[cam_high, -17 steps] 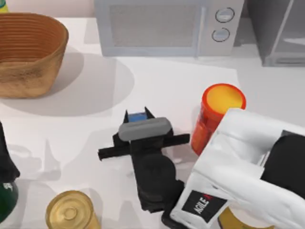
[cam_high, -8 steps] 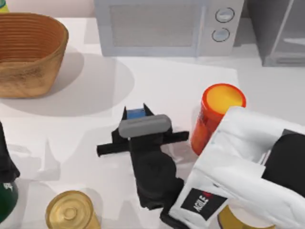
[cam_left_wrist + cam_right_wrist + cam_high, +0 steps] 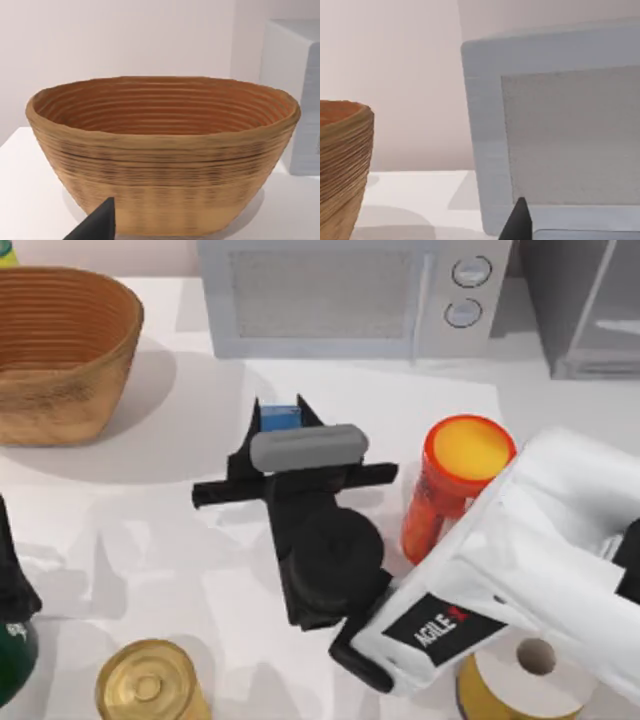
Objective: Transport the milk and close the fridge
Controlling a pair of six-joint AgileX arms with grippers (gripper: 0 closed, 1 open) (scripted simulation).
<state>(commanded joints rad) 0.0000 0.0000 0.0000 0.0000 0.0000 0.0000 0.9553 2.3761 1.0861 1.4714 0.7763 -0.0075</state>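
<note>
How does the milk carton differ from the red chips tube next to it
The milk is a small blue-topped box, mostly hidden between the right gripper's fingers; the chips tube is a much larger red-orange cylinder with a yellow lid. The milk looks lifted off the table; the chips tube stands free and untouched. The milk lies nearer the microwave than the chips tube does.

basket (image 3: 165,155) on table (image 3: 25,200) | microwave (image 3: 295,95) beside | tool fingertip (image 3: 97,225)
</note>
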